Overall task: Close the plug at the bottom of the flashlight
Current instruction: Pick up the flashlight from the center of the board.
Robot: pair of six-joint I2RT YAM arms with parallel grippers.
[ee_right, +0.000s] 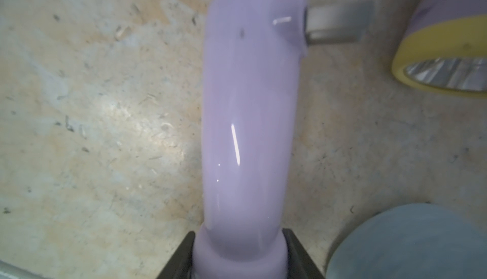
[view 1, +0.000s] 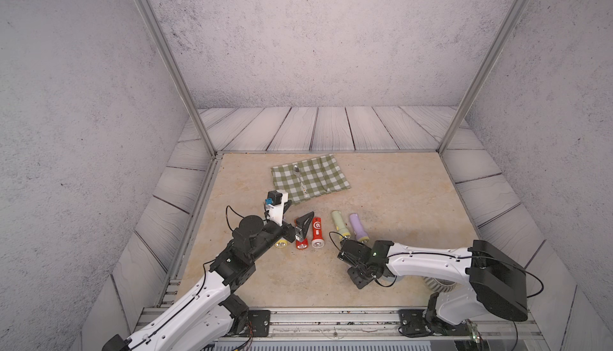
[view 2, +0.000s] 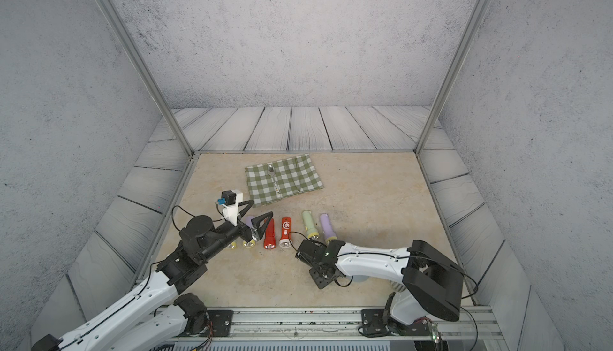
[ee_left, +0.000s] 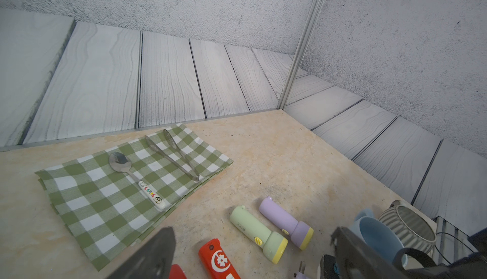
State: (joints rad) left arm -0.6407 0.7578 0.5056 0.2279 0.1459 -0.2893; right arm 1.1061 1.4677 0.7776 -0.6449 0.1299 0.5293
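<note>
Clearly the right end effector (ee_right: 239, 254) clamps the flashlight (ee_right: 250, 119); its axis runs straight ahead, plug (ee_right: 337, 23) jutting sideways, near the wide-open left end effector (ee_left: 251, 234).

The beige counter (view 1: 381, 200) is carrying a green checked cloth (view 1: 315, 176) toward the back; a red flashlight (view 1: 317, 230), a green flashlight (view 1: 340, 223) and a purple flashlight (view 1: 357, 226) are lying side by side in front, a blue cup (ee_left: 376, 235) and grey bowl (ee_left: 407, 225) standing nearby
</note>
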